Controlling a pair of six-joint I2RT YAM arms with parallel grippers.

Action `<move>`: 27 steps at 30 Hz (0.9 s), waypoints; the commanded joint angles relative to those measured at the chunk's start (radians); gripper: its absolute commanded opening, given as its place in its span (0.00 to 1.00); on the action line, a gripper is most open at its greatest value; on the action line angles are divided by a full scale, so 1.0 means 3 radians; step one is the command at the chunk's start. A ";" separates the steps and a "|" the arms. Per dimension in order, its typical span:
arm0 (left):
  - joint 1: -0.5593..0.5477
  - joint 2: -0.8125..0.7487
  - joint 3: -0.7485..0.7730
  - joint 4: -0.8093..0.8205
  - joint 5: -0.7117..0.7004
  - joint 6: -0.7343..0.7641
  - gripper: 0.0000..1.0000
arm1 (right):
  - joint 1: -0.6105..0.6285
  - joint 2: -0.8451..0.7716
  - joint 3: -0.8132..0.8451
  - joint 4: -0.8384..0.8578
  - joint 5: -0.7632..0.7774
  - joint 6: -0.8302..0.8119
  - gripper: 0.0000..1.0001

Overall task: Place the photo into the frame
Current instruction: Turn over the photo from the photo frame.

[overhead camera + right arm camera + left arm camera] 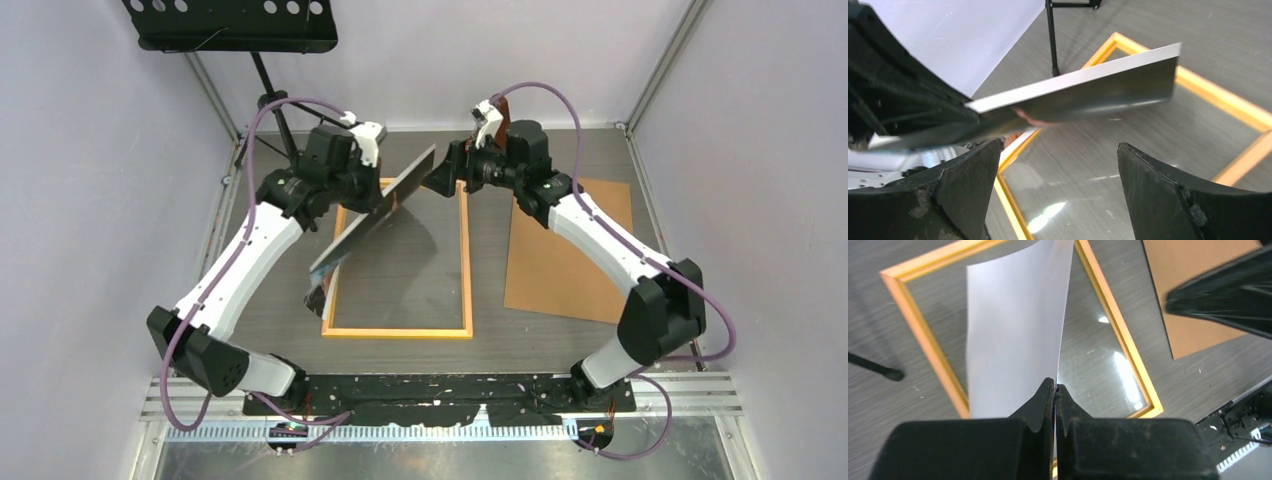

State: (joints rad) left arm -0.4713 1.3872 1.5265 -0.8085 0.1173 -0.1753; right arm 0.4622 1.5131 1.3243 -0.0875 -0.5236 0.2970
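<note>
Grey wood-grain bench (pixel 520 340) inside pale walls fills the overhead view. The frame (pixel 467 260) lies flat on it, and a brown fibreboard sheet (pixel 565 250) lies to its right, apart from it. The photo (pixel 372 228) hangs tilted over the frame's left half, edge toward the camera, so its picture is hard to read. Its low corner is near the left strip, and I cannot tell whether they touch. The left claw (pixel 372 200) is in plain view at the sheet's edge. The right claw (pixel 438 180) sits just beside the photo's high corner.

From the left wrist, the left claw (pixel 1055 390) is pressed together, pinching the photo (pixel 1013 335) by its near edge. Only the white back shows, slightly curled, and its top is cut off. Below lie the frame (pixel 1120 335), with glare on its pane, and the fibreboard (pixel 1193 290). A blurred black shape crosses the upper right.

From the right wrist, the right claw (pixel 1058 145) stands spread wide and holds nothing. The photo (pixel 1088 92) passes beyond its fingers (pixel 968 170), clear of both. Its glossy face is seen at a grazing angle, so it looks dark with a white border. The frame (pixel 1218 100) lies underneath.
</note>
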 commanded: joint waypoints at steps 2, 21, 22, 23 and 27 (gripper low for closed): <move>-0.0251 0.0140 -0.0056 0.0275 0.0050 -0.0262 0.00 | 0.0009 0.0142 -0.0223 0.0869 -0.0262 0.1037 0.94; -0.0849 0.0537 -0.0200 0.0706 0.0006 -0.0667 0.00 | -0.0221 -0.0136 -0.0974 0.0834 0.0225 0.1709 0.94; -0.0883 0.0562 -0.0202 0.0734 0.0001 -0.0687 0.00 | -0.0226 -0.0168 -0.0991 0.0803 0.0246 0.1689 0.94; -0.0911 0.0588 -0.0195 0.0761 -0.0006 -0.0711 0.00 | -0.0226 -0.0188 -0.1033 0.0767 0.0290 0.1660 0.94; -0.0995 0.0695 -0.0142 0.0877 -0.0012 -0.0764 0.00 | -0.0241 -0.0262 -0.1201 0.0739 0.0375 0.1606 0.93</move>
State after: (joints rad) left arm -0.7483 1.5745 1.4670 -0.6353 0.1276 -0.3714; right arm 0.3885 1.4998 0.9985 0.1192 -0.4500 0.7841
